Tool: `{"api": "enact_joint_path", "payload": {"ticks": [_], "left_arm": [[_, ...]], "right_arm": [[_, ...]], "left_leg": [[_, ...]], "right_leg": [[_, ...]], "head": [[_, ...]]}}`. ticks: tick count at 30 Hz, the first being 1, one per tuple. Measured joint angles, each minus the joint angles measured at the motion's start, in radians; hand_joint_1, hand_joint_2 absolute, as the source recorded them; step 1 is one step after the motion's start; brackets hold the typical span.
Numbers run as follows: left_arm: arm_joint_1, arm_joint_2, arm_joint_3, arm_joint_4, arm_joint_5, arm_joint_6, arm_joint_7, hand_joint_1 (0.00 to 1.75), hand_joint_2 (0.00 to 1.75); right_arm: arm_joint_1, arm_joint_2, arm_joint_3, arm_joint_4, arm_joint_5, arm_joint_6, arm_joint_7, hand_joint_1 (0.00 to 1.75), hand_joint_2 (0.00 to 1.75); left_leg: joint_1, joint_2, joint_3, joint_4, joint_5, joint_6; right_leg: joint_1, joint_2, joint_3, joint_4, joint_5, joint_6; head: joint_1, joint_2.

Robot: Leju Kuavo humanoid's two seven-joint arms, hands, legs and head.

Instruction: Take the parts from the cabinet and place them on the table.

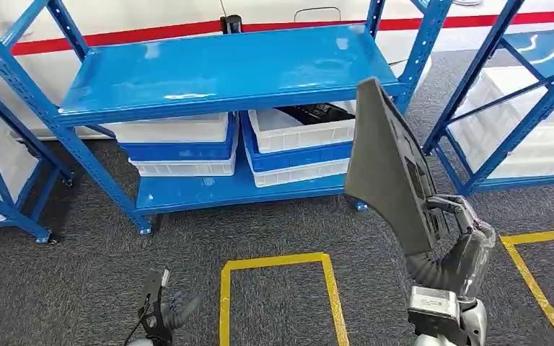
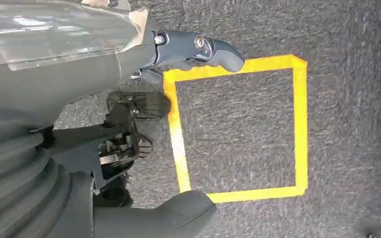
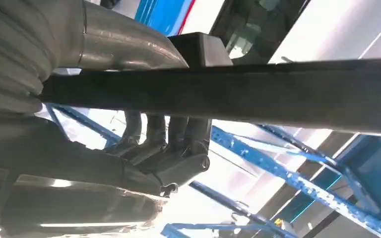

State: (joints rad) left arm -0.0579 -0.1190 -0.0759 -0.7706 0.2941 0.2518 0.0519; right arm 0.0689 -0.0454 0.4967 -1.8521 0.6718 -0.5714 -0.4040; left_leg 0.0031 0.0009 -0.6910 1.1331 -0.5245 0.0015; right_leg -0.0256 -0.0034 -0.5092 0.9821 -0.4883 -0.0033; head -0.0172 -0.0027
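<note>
- Fingers (image 3: 171,131) of my right hand (image 1: 456,220) are wrapped over the edge of a large dark grey panel part (image 1: 386,166), with the thumb on the opposite face; the hand grips it firmly. In my right wrist view the part crosses the frame as a dark bar.
- Fingers (image 2: 198,49) of my left hand (image 1: 169,310) are apart with nothing between them; the hand hangs low above the carpet.
- Blue shelving rack (image 1: 223,72): directly ahead of me, top shelf bare and glossy.
- Grey carpet (image 1: 101,267): covers the floor between me and the rack.
- Panel part: held upright and tilted, raised in front of the rack's right side, clear of the shelves.
- White and blue bins (image 1: 180,144): stacked on the lower shelf, in two piles side by side. The right pile's top bin (image 1: 299,130) holds a dark item I cannot identify.
- Yellow tape square (image 1: 278,295): marked on the carpet, just beside my left hand.
- Second yellow tape outline (image 1: 537,281): on the carpet, to the right of my right arm.
</note>
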Motion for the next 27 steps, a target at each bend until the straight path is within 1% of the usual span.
{"api": "enact_joint_path", "payload": {"ticks": [1, 2, 3, 4, 5, 6, 7, 8, 9, 10, 11, 12, 13, 14, 15, 16, 17, 18, 19, 20, 21, 22, 23, 24, 25, 26, 27], "left_arm": [[0.003, 0.001, 0.0, -0.004, 0.002, 0.002, 0.0, 0.0, 1.75], [0.007, 0.002, 0.0, -0.007, 0.004, 0.004, 0.0, 0.0, 1.75], [0.01, 0.002, 0.0, -0.009, 0.009, 0.006, 0.0, 0.0, 1.75], [0.013, 0.003, 0.0, -0.01, 0.011, 0.008, -0.001, 0.0, 1.75], [0.015, 0.003, 0.0, -0.014, 0.015, 0.008, -0.002, 0.0, 1.75], [0.015, 0.003, 0.0, -0.017, 0.019, 0.008, -0.005, 0.0, 1.75], [0.015, 0.005, 0.001, -0.022, 0.022, 0.009, -0.006, 0.0, 1.75], [0.016, 0.008, 0.002, -0.028, 0.024, 0.009, -0.009, 0.0, 1.75], [0.019, 0.008, 0.002, -0.034, 0.028, 0.009, -0.011, 0.0, 1.75], [0.025, 0.01, 0.003, -0.037, 0.031, 0.009, -0.011, 0.0, 1.75], [0.03, 0.011, 0.003, -0.041, 0.032, 0.01, -0.01, 0.0, 1.75], [0.037, 0.012, 0.003, -0.047, 0.034, 0.011, -0.01, 0.0, 1.75], [0.04, 0.013, 0.003, -0.054, 0.035, 0.011, -0.009, 0.0, 1.75], [0.041, 0.013, 0.004, -0.058, 0.037, 0.011, -0.007, 0.0, 1.75], [0.042, 0.014, 0.005, -0.061, 0.042, 0.011, -0.005, 0.0, 1.75], [0.045, 0.014, 0.005, -0.063, 0.042, 0.011, -0.005, 0.0, 1.75], [0.046, 0.014, 0.005, -0.064, 0.043, 0.011, -0.005, 0.0, 1.75], [0.049, 0.016, 0.005, -0.064, 0.043, 0.011, -0.005, 0.0, 1.75], [0.05, 0.017, 0.005, -0.064, 0.043, 0.011, -0.005, 0.0, 1.75], [0.052, 0.018, 0.005, -0.064, 0.043, 0.011, -0.004, 0.0, 1.75], [0.052, 0.018, 0.005, -0.064, 0.044, 0.011, -0.004, 0.0, 1.75], [0.052, 0.018, 0.005, -0.065, 0.044, 0.011, -0.004, 0.0, 1.75], [0.053, 0.021, 0.005, -0.068, 0.044, 0.011, -0.004, 0.0, 1.75], [0.052, 0.022, 0.005, -0.07, 0.044, 0.011, -0.004, 0.0, 1.75], [0.053, 0.023, 0.005, -0.071, 0.045, 0.011, -0.004, 0.0, 1.75], [0.053, 0.026, 0.005, -0.07, 0.045, 0.011, -0.003, 0.0, 1.75], [0.055, 0.028, 0.005, -0.07, 0.045, 0.01, -0.003, 0.0, 1.75]], "right_arm": [[0.0, 0.0, 0.002, 0.001, -0.001, 0.0, 0.0, 1.75, 1.75], [-0.001, 0.0, 0.004, 0.004, -0.003, 0.003, 0.0, 1.75, 1.75], [-0.001, 0.0, 0.006, 0.007, -0.005, 0.004, 0.0, 1.75, 1.75], [-0.002, 0.0, 0.007, 0.009, -0.006, 0.006, 0.0, 1.75, 1.75], [-0.004, -0.001, 0.01, 0.011, -0.008, 0.006, 0.0, 1.75, 1.75], [-0.005, -0.001, 0.011, 0.011, -0.01, 0.006, 0.0, 1.75, 1.75], [-0.006, -0.001, 0.013, 0.011, -0.011, 0.006, 0.0, 1.75, 1.75], [-0.006, -0.001, 0.014, 0.011, -0.014, 0.006, 0.0, 1.75, 1.75], [-0.01, -0.002, 0.014, 0.012, -0.016, 0.006, 0.0, 1.75, 1.75], [-0.012, -0.002, 0.014, 0.013, -0.019, 0.006, 0.0, 1.75, 1.75], [-0.011, -0.002, 0.014, 0.014, -0.021, 0.004, 0.001, 1.75, 1.75], [-0.01, -0.002, 0.013, 0.016, -0.023, 0.002, 0.002, 1.75, 1.75], [-0.01, -0.006, 0.01, 0.018, -0.024, -0.002, 0.003, 1.75, 1.75], [-0.008, -0.009, 0.006, 0.019, -0.025, -0.006, 0.003, 1.75, 1.75], [-0.007, -0.008, 0.003, 0.022, -0.027, -0.008, 0.003, 1.75, 1.75], [-0.006, -0.01, 0.0, 0.025, -0.029, -0.01, 0.002, 1.75, 1.75], [-0.004, -0.012, -0.004, 0.028, -0.03, -0.011, 0.002, 1.75, 1.75], [-0.002, -0.013, -0.006, 0.031, -0.032, -0.012, 0.002, 1.75, 1.75], [-0.002, -0.015, -0.008, 0.034, -0.032, -0.012, 0.002, 1.75, 1.75], [-0.002, -0.016, -0.008, 0.037, -0.032, -0.012, 0.002, 1.75, 1.75], [-0.002, -0.016, -0.009, 0.037, -0.032, -0.013, 0.002, 1.75, 1.75], [-0.003, -0.016, -0.01, 0.038, -0.032, -0.014, 0.002, 1.75, 1.75], [-0.006, -0.016, -0.011, 0.039, -0.032, -0.014, 0.002, 1.75, 1.75], [-0.005, -0.016, -0.012, 0.041, -0.033, -0.016, 0.001, 1.75, 1.75], [-0.004, -0.016, -0.014, 0.043, -0.036, -0.02, -0.001, 1.75, 1.75], [-0.006, -0.018, -0.015, 0.047, -0.04, -0.024, -0.003, 1.75, 1.75], [-0.006, -0.02, -0.017, 0.05, -0.044, -0.027, -0.004, 1.75, 1.75]], "left_leg": [[0.002, 0.0, -0.024, 0.084, -0.048, -0.006], [0.005, 0.0, -0.039, 0.153, -0.071, -0.01], [0.007, 0.0, -0.036, 0.181, -0.065, -0.012], [0.009, 0.0, -0.011, 0.164, -0.038, -0.011], [0.009, 0.0, 0.037, 0.103, -0.003, -0.008], [0.009, 0.0, 0.099, 0.015, 0.025, -0.004], [0.008, -0.004, 0.166, -0.079, 0.035, 0.004], [0.004, -0.009, 0.21, -0.15, 0.014, 0.012], [0.001, -0.009, 0.214, -0.162, 0.016, 0.014], [-0.004, -0.009, 0.209, -0.162, 0.019, 0.02], [-0.008, -0.009, 0.206, -0.159, 0.022, 0.024], [-0.008, -0.007, 0.202, -0.167, 0.035, 0.037], [0.0, 0.003, 0.197, -0.175, 0.049, 0.045], [-0.002, 0.002, 0.182, -0.175, 0.06, 0.056], [-0.003, 0.002, 0.169, -0.175, 0.069, 0.059], [-0.003, 0.004, 0.156, -0.175, 0.079, 0.061], [-0.004, 0.005, 0.142, -0.174, 0.089, 0.06], [-0.004, 0.007, 0.13, -0.173, 0.098, 0.059], [-0.004, 0.008, 0.118, -0.172, 0.106, 0.057], [-0.004, 0.009, 0.107, -0.17, 0.114, 0.054], [-0.002, 0.009, 0.096, -0.165, 0.12, 0.049], [-0.002, 0.009, 0.086, -0.157, 0.124, 0.045], [-0.004, 0.009, 0.076, -0.148, 0.126, 0.039], [-0.009, 0.009, 0.067, -0.138, 0.132, 0.034], [-0.011, 0.008, 0.066, -0.135, 0.136, 0.028], [-0.01, 0.008, 0.064, -0.133, 0.141, 0.025], [-0.009, 0.007, 0.062, -0.134, 0.146, 0.021]], "right_leg": [[0.001, 0.0, -0.014, 0.001, 0.01, 0.0], [0.002, 0.0, -0.028, 0.002, 0.02, 0.0], [0.002, 0.0, -0.04, 0.002, 0.029, 0.002], [0.002, 0.0, -0.05, 0.003, 0.036, 0.005], [0.002, 0.0, -0.059, 0.004, 0.043, 0.008], [0.002, 0.001, -0.066, 0.005, 0.049, 0.01], [0.002, 0.001, -0.068, 0.005, 0.053, 0.016], [0.005, 0.001, -0.072, 0.006, 0.058, 0.023], [0.005, -0.001, -0.073, 0.004, 0.066, 0.031], [0.003, -0.002, -0.074, 0.004, 0.071, 0.038], [0.0, -0.002, -0.075, 0.003, 0.077, 0.046], [0.005, -0.001, -0.08, -0.001, 0.085, 0.057], [0.003, -0.002, -0.087, 0.016, 0.069, 0.055], [0.005, 0.001, -0.116, 0.058, 0.022, 0.043], [0.004, 0.001, -0.143, 0.129, -0.032, 0.033], [0.004, 0.001, -0.17, 0.21, -0.077, 0.03], [0.004, 0.001, -0.191, 0.288, -0.108, 0.032], [0.004, 0.001, -0.196, 0.33, -0.111, 0.042], [0.004, 0.001, -0.179, 0.326, -0.097, 0.053], [0.003, 0.001, -0.134, 0.275, -0.065, 0.066], [0.002, 0.001, -0.074, 0.188, -0.034, 0.075], [-0.001, 0.0, -0.013, 0.095, -0.019, 0.078], [-0.004, 0.0, 0.033, 0.017, -0.044, 0.069], [0.01, 0.005, 0.051, -0.002, -0.045, 0.06], [0.007, 0.004, 0.039, 0.0, -0.042, 0.058], [0.008, 0.004, 0.027, 0.007, -0.042, 0.056], [0.008, 0.004, 0.022, 0.008, -0.038, 0.049]], "head": [[0.0, 0.0], [0.0, 0.0], [0.0, 0.0], [0.0, 0.0], [0.0, 0.0], [0.0, 0.0], [-0.001, 0.0], [0.0, 0.0], [0.003, 0.0], [-0.001, 0.0], [-0.002, 0.0], [0.0, 0.0], [0.0, 0.0], [0.0, 0.0], [0.006, 0.0], [0.007, 0.0], [0.006, 0.0], [0.01, 0.0], [0.01, 0.0], [0.01, 0.0], [0.01, 0.0], [0.01, 0.0], [0.013, 0.0], [0.009, 0.0], [0.008, 0.0], [0.007, 0.0], [0.006, 0.0]]}}
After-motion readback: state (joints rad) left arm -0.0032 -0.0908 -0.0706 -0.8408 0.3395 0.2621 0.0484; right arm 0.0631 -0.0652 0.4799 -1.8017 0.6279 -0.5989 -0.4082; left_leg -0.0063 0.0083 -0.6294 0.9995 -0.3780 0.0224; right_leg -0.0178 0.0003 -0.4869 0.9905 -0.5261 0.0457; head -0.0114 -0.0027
